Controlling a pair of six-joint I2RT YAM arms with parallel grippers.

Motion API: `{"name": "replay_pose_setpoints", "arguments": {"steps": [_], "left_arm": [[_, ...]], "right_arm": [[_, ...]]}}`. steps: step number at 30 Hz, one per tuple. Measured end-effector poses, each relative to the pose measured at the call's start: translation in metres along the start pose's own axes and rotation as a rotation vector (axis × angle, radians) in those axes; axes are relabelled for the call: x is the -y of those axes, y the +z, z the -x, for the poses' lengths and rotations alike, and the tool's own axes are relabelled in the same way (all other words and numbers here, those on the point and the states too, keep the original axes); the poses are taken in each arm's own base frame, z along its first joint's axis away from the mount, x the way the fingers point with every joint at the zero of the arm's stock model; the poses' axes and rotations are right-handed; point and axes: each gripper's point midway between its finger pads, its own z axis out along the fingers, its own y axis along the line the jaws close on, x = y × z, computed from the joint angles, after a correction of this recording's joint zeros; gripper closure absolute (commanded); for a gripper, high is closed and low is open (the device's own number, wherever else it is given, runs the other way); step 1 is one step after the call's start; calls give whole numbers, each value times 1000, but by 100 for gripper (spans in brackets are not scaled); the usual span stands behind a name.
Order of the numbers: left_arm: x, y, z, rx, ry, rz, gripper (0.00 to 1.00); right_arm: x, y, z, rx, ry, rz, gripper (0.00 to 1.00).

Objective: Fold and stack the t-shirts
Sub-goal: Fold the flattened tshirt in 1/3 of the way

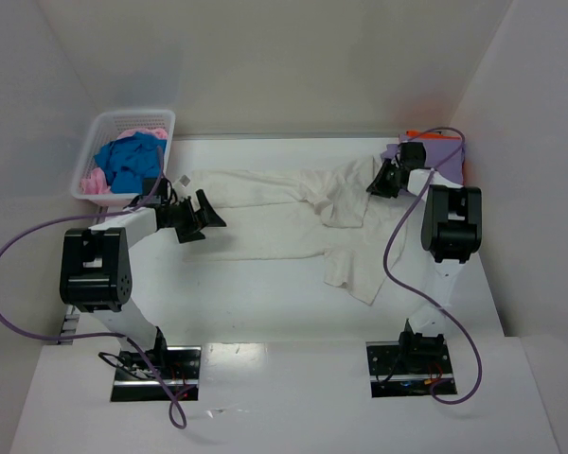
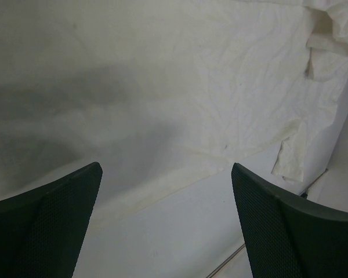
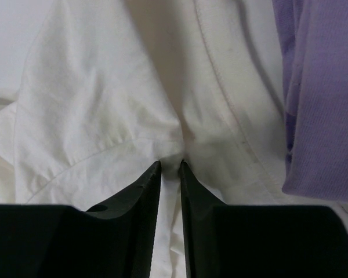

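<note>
A white table (image 1: 246, 303) is enclosed by a plain white left panel (image 1: 19, 142), a far panel (image 1: 265, 57) and a right panel (image 1: 540, 142), and is evenly lit, with only soft shadows cast on its surface.

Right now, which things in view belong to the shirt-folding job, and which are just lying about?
Job: cream-white t-shirt, lavender t-shirt, orange t-shirt, blue t-shirt, pink t-shirt.
Lying about: white lattice basket, holding the blue and pink ones.
</note>
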Motion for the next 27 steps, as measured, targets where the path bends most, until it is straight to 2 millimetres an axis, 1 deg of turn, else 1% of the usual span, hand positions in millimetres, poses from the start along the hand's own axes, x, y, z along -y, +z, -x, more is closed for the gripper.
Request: {"name": "replay_pose_setpoints", "arguments": {"steps": [1, 2, 6, 8, 11, 15, 18, 20, 22, 24, 27], "left_arm": [[-1, 0, 0, 3, 2, 9, 0], [-2, 1, 0, 4, 9, 17, 0], [1, 3, 2, 15, 49, 46, 0], [9, 1, 10, 37, 79, 46, 0], [28, -1, 28, 81, 140, 37, 0], [57, -2, 52, 139, 227, 24, 0], [82, 3, 67, 174, 303, 17, 0], [94, 11, 74, 190, 339, 15, 0], [100, 24, 75, 191, 362, 17, 0], [99, 39, 71, 176, 371, 31, 0], [88, 62, 64, 150, 370, 77, 0]], "right_arm": [[0, 1, -1, -3, 2, 0, 79], [1, 2, -2, -7, 4, 0, 87], [2, 3, -3, -10, 6, -1, 98], [3, 3, -2, -5, 6, -10, 99], [8, 3, 0, 7, 6, -38, 100], [15, 3, 2, 19, 8, -73, 100], [20, 0, 4, 26, 12, -98, 100], [24, -2, 5, 30, 16, -116, 100], [28, -4, 7, 36, 18, -133, 100], [32, -7, 10, 43, 20, -150, 100], [36, -12, 14, 55, 26, -163, 99]]}}
